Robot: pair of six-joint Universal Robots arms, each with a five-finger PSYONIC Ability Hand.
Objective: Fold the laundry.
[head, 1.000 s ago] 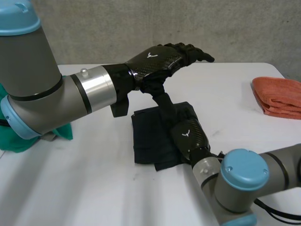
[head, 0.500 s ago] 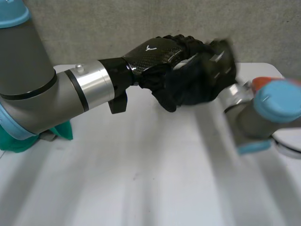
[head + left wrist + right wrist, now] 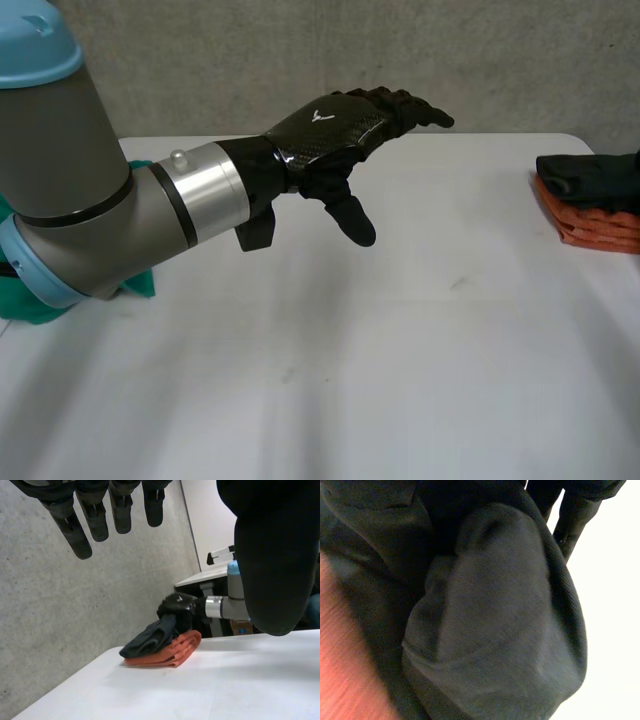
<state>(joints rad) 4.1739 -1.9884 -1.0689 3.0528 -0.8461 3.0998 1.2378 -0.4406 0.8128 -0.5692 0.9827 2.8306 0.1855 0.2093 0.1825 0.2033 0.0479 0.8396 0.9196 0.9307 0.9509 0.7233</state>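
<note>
left hand (image 3: pixel 330 125) open, right hand (image 3: pixel 177 605) on black cloth (image 3: pixel 150 637) (grip unclear) atop orange towel (image 3: pixel 172 653), green cloth (image 3: pixel 30 305) by left arm (image 3: pixel 80 200)

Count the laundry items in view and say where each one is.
3. A green cloth is at the left edge of the table, partly behind the left arm. A folded orange cloth is at the right edge. A black cloth lies on top of it. More may be hidden.

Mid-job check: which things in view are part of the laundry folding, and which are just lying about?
Job: black cloth on the orange folded cloth; green cloth beside the left arm; right hand at the black cloth.
Lying about: desk beyond the table.
</note>
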